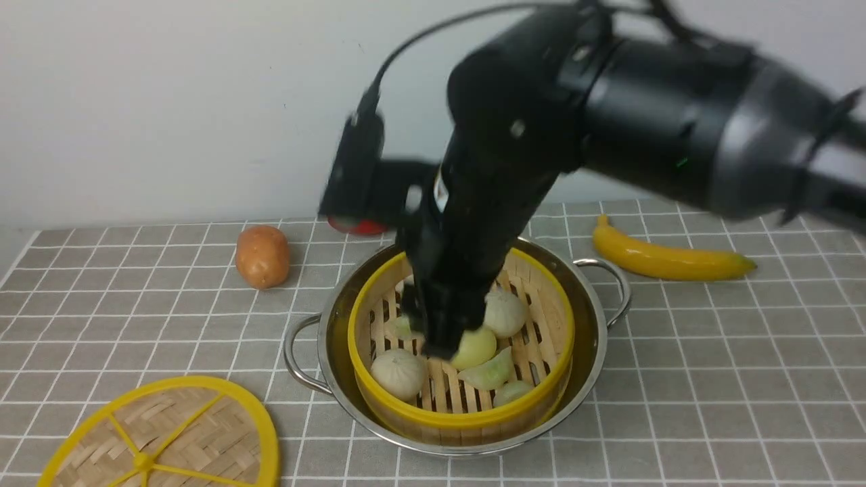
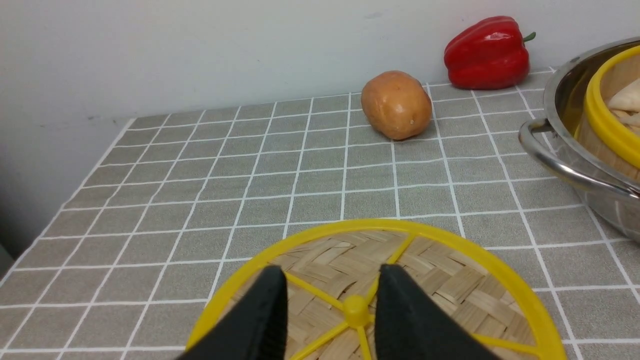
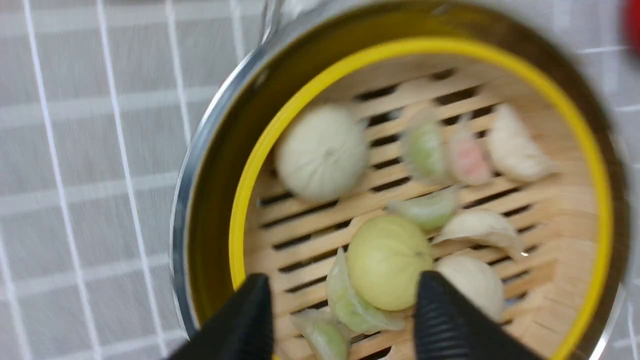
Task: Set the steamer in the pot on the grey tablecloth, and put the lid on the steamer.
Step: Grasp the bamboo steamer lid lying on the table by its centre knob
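Left hand (image 2: 334, 315) released over lid (image 2: 450, 280) knob; right hand (image 3: 340, 325) released over steamer (image 3: 560, 235). Off-centre pinch would risk dropping lid.

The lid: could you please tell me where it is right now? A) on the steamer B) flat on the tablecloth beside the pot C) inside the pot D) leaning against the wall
B: the lid lies flat on the grey tablecloth beside the pot, and the steamer is uncovered.
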